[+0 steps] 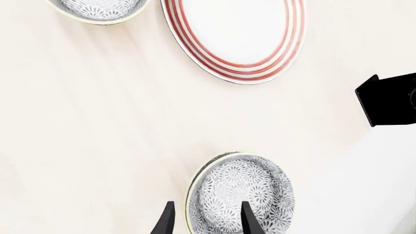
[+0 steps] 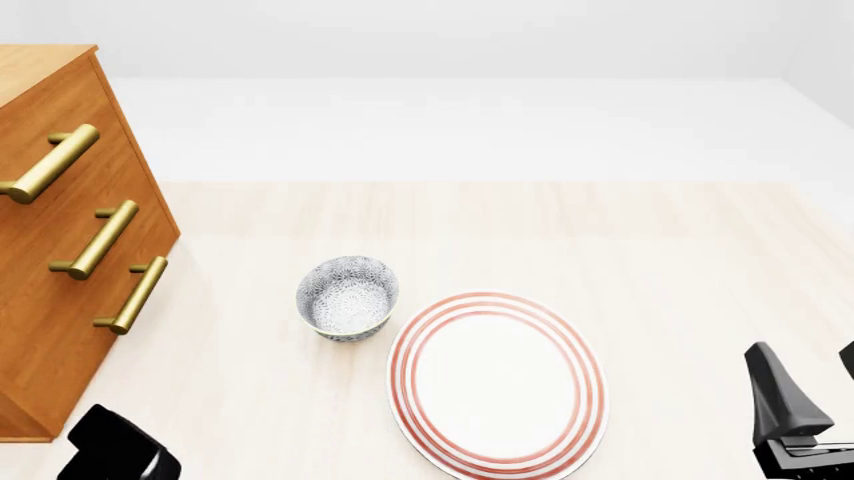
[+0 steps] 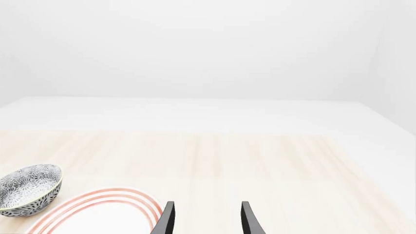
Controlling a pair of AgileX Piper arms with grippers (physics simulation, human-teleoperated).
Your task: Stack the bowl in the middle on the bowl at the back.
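Speckled blue-grey and white round bowl (image 1: pixel 239 195) sat tilted between the left gripper (image 1: pixel 204 219) fingers, one inside its rim, jaws parted around it; whether lifted, I couldn't tell. It looked rigid, glossy, breakable; the rim suited gripping. The right gripper (image 3: pixel 204 218) hung spread, empty.

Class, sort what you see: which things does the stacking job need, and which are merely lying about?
Needed: nearer speckled bowl; farther speckled bowl.
Lying about: red-ringed plate; wooden drawer cabinet.
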